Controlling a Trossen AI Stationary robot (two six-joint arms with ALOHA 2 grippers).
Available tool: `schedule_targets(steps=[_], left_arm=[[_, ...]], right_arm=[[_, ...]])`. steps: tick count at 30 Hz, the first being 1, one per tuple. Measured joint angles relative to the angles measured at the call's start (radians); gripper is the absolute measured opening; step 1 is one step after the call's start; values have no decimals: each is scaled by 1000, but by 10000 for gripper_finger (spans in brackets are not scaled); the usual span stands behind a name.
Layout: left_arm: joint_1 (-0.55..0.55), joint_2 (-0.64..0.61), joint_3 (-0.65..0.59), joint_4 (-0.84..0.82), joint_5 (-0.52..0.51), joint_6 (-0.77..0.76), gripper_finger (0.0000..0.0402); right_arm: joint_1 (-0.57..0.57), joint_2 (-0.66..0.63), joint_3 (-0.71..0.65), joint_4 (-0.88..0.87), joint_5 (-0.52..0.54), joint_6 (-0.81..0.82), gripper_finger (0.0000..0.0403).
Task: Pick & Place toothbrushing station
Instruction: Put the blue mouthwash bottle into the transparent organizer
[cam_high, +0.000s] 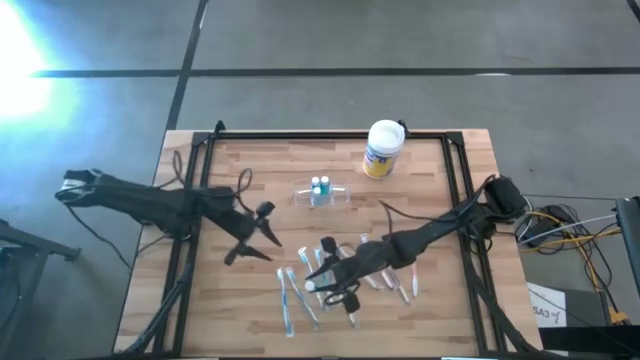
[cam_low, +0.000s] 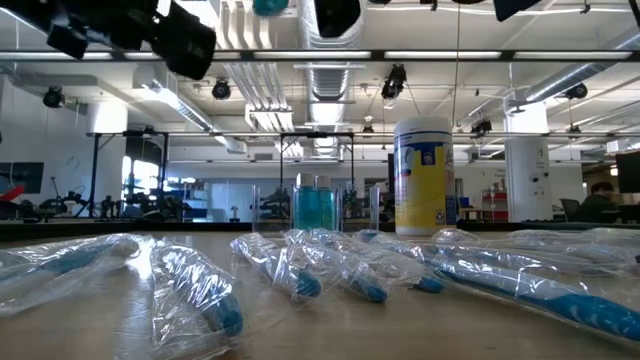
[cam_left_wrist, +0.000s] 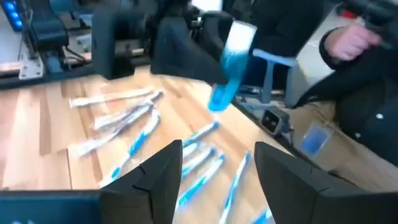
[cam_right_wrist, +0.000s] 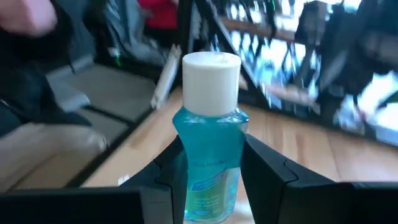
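Note:
The toothbrushing station (cam_high: 322, 193) is a small clear holder standing at the table's far middle, with two small blue bottles upright in it; the low view shows it too (cam_low: 316, 206). My right gripper (cam_high: 322, 282) hangs over the wrapped toothbrushes (cam_high: 298, 292) at the near middle, shut on a small blue bottle (cam_right_wrist: 209, 143) with a white cap. My left gripper (cam_high: 258, 238) hovers open left of it, with nothing between its fingers (cam_left_wrist: 163, 171). My right gripper pinches the bottle's blue body (cam_right_wrist: 208, 171), below its shoulders, between its two fingers. The white cap (cam_right_wrist: 211, 74) sticks out past the fingertips. In the left wrist view the bottle (cam_left_wrist: 225, 71) sits tilted, lifted clear of the table.
A white canister (cam_high: 383, 148) with a yellow-blue label stands at the far right of the holder. Several wrapped toothbrushes (cam_low: 300, 268) lie scattered over the near half of the table. A person's hand and dark sleeve (cam_left_wrist: 348, 43) show beyond the table's edge.

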Motion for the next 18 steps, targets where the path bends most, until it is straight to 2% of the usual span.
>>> schedule_targets(steps=[3, 10, 15, 18], left_arm=[[0, 85, -8, 174, 1, -54, 206], [-1, 260, -11, 516, 30, -189, 207], [-1, 365, -8, 698, 116, -234, 207], [-1, 408, 13, 703, 117, -245, 207]], right_arm=[[-11, -31, -28, 74, -41, -55, 111], [-17, -87, -32, 84, -42, -176, 111], [-24, -88, -17, 90, -45, -231, 111], [-35, -88, -17, 94, -46, -231, 111]])
